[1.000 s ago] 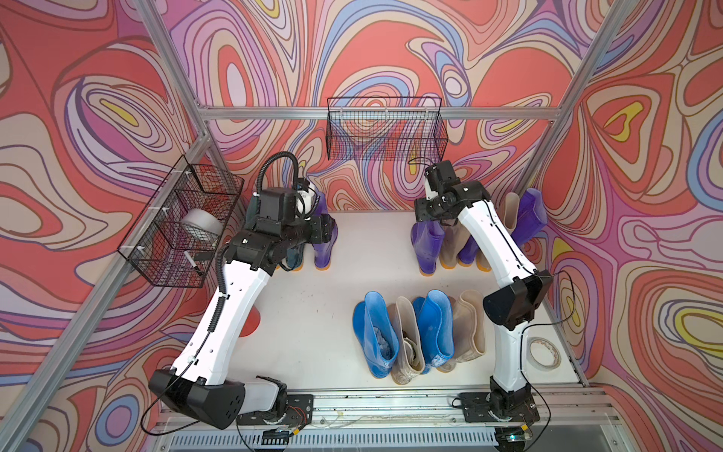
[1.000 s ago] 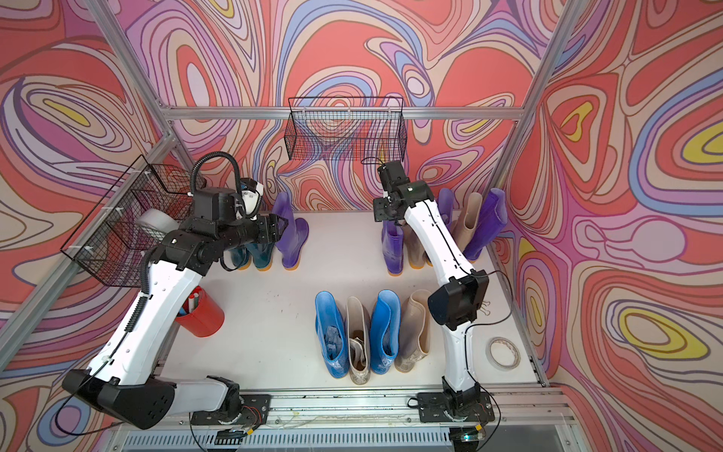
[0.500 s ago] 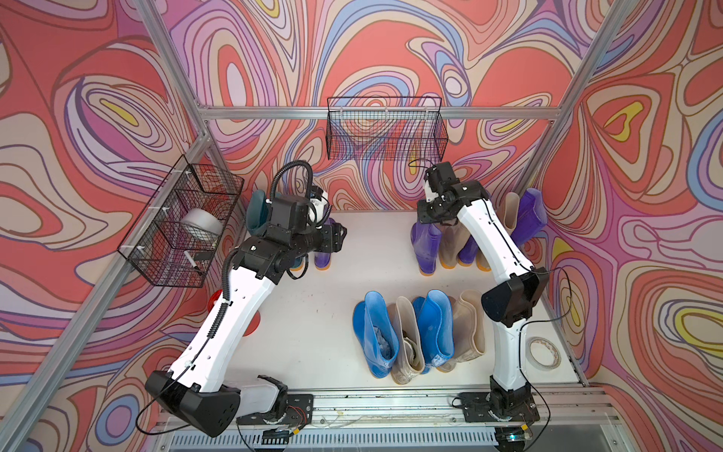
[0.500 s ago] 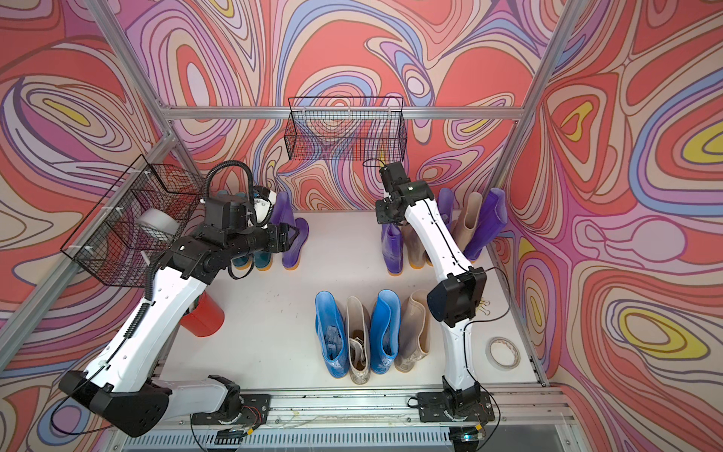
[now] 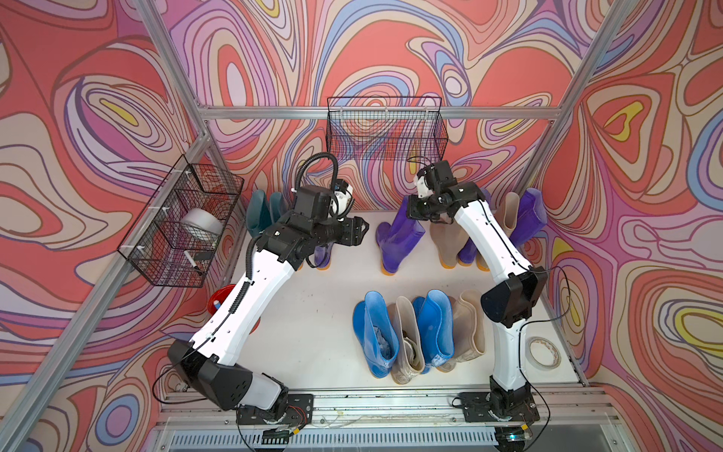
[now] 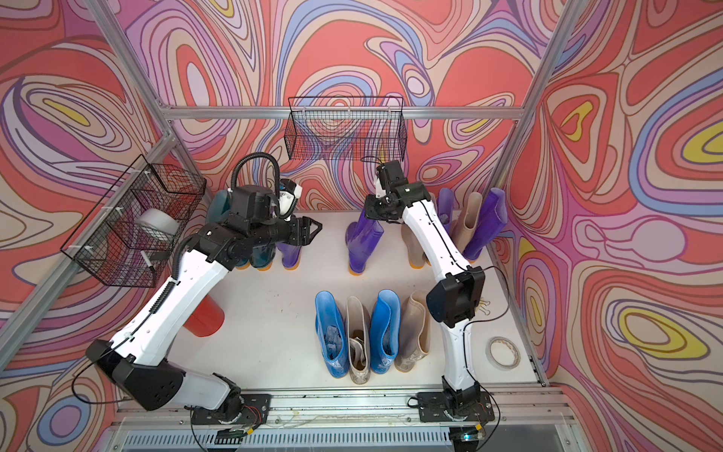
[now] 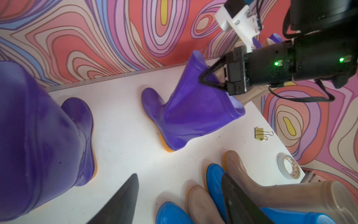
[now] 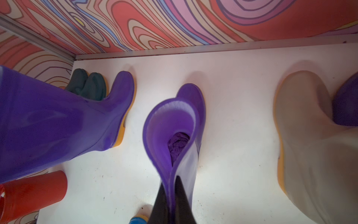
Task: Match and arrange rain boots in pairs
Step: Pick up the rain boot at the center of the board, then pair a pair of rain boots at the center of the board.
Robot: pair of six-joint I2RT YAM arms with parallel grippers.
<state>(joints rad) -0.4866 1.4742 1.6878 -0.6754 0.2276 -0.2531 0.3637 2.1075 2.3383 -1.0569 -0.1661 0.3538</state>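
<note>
White tabletop (image 5: 313, 313), swirl-patterned walls (image 5: 391, 47), beneath the back wire basket (image 5: 387, 129) a purple boot (image 5: 397, 242) upright, rim pinched tight in right gripper (image 7: 202, 78), left gripper (image 6: 313, 233) below basket's left end, jaws parted, empty

Bright, even light falls from above. Soft, faint shadows ring the purple boot (image 8: 174, 120) on the white table (image 8: 232, 97). Wrist views warp, and things nearest the lens blur.
</note>
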